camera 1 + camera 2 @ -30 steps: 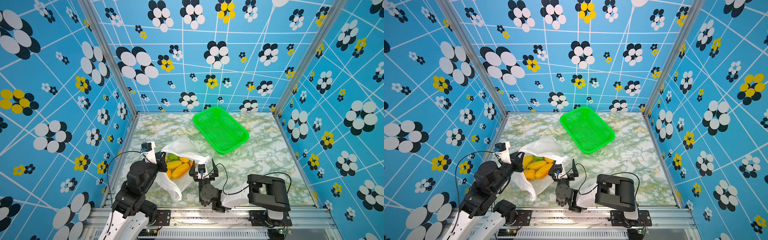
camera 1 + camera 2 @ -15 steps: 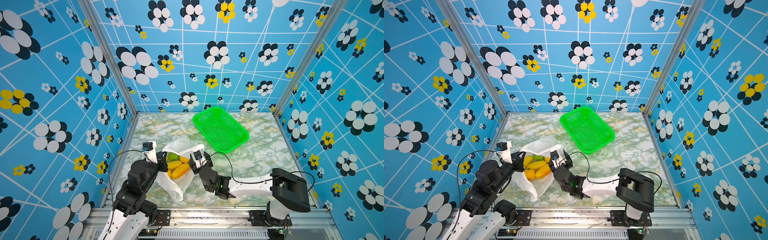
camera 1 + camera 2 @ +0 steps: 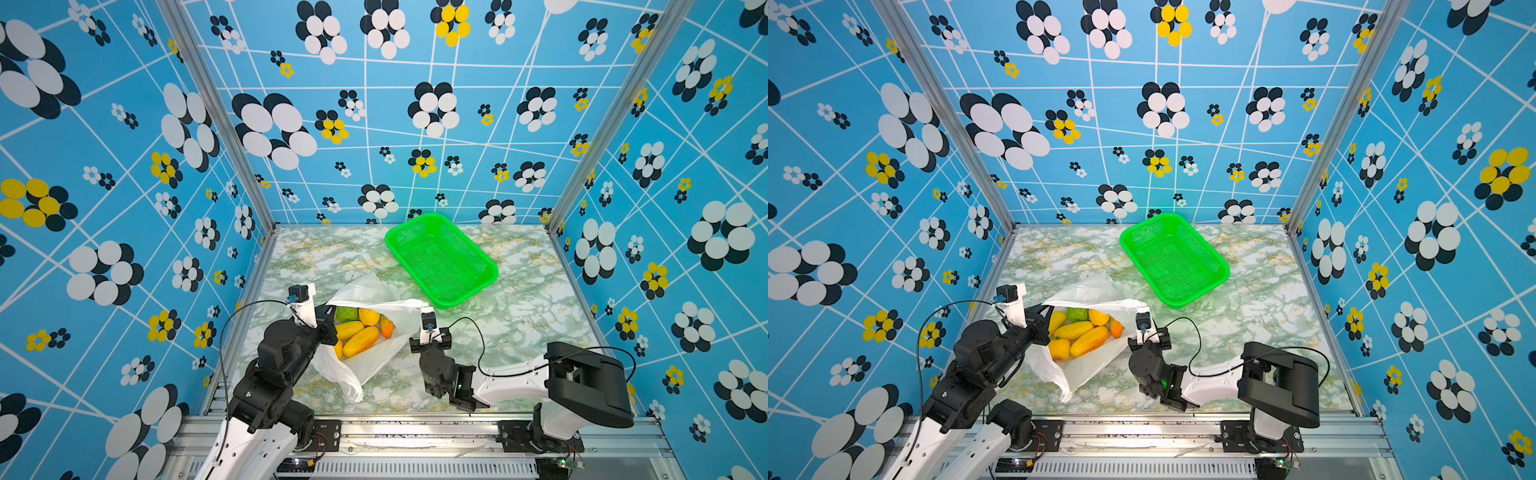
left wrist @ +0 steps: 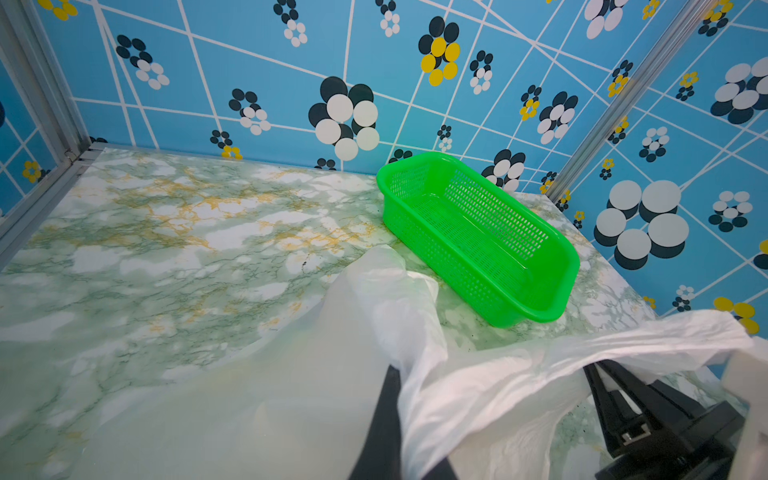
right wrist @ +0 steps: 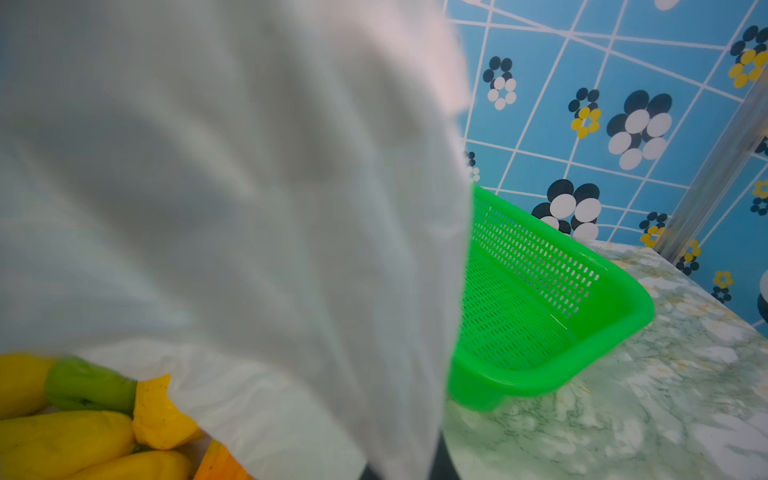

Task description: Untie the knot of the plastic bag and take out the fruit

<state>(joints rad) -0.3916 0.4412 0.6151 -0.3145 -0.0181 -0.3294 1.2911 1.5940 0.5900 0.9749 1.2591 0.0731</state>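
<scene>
Right gripper (image 3: pixel 423 308), forearm stretched low, pinches the plastic bag (image 3: pixel 376 365) by its rim; left gripper (image 3: pixel 327 312) clamps the opposite edge.

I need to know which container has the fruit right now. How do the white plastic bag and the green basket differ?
The bag is soft, crumpled, see-through white; the basket is stiff green mesh. The bag holds the fruit; the basket holds none. The bag's mouth is pinched on either side by the left pincer and the right pincer; the basket stands untouched. Both rest on the table.
</scene>
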